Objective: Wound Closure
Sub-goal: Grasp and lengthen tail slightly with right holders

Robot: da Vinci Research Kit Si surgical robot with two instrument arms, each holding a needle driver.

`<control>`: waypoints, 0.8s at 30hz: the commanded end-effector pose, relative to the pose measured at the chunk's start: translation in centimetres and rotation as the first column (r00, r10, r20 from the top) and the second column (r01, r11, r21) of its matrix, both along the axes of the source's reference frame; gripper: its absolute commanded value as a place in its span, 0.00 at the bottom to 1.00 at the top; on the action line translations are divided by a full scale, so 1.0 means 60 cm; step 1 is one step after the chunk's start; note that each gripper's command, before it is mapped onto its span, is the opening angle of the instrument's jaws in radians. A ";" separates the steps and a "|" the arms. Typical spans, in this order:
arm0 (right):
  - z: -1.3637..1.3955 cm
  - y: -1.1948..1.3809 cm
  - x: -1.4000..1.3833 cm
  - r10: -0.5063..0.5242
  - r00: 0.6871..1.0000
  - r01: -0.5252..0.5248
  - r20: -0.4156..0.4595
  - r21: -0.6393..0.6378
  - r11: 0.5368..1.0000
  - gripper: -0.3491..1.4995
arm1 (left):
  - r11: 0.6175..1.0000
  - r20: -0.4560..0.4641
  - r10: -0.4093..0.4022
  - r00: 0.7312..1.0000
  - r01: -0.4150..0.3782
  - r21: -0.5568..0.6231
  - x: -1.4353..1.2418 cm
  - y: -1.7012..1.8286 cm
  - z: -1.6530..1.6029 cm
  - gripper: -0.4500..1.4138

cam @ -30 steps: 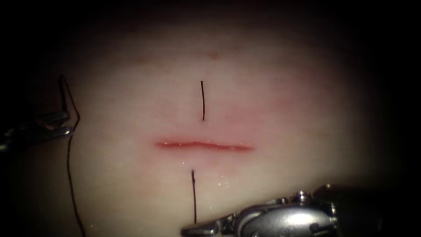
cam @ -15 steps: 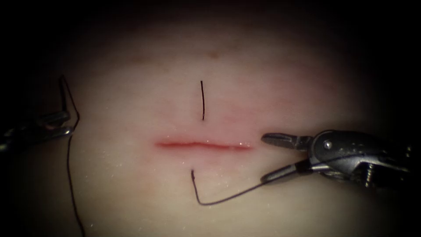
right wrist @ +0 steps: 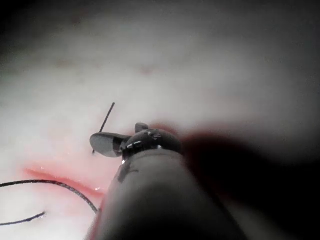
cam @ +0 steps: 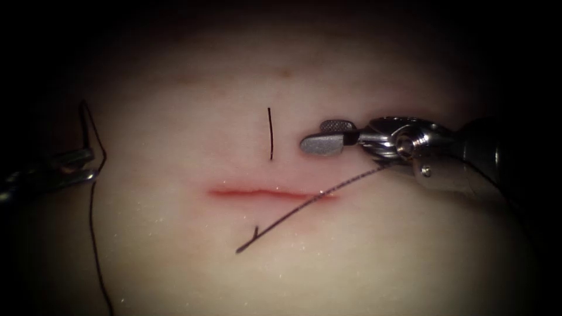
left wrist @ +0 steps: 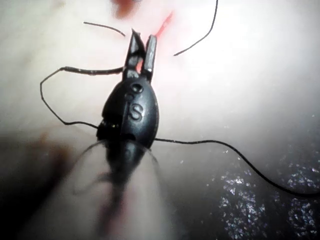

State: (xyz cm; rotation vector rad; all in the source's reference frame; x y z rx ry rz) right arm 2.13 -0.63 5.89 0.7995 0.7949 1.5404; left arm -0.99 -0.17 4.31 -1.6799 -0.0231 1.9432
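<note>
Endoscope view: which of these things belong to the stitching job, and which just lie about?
In the job: tissue; cut; short thread end above the cut; thread crossing the cut up to the right pincer, jaws open; left pincer beside the thread's loop, what it holds unclear.
Lying about: red fluid along the cut.
</note>
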 end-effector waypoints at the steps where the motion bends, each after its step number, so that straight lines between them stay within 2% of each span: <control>1: 0.0024 0.0009 0.0026 0.009 1.000 -0.008 -0.020 0.028 1.000 0.83 | 1.000 0.001 0.000 1.000 0.000 0.002 -0.0009 -0.0007 0.0010 0.00; 12: 0.0100 0.0016 0.0073 0.045 0.994 -0.030 -0.096 0.155 0.987 0.83 | 1.000 0.002 0.001 1.000 -0.001 0.002 -0.0007 -0.0007 0.0010 0.00; 24: 0.0106 0.0027 0.0114 0.057 0.984 -0.019 -0.171 0.218 0.976 0.80 | 1.000 0.002 0.001 1.000 -0.001 0.002 -0.0007 -0.0007 0.0012 0.00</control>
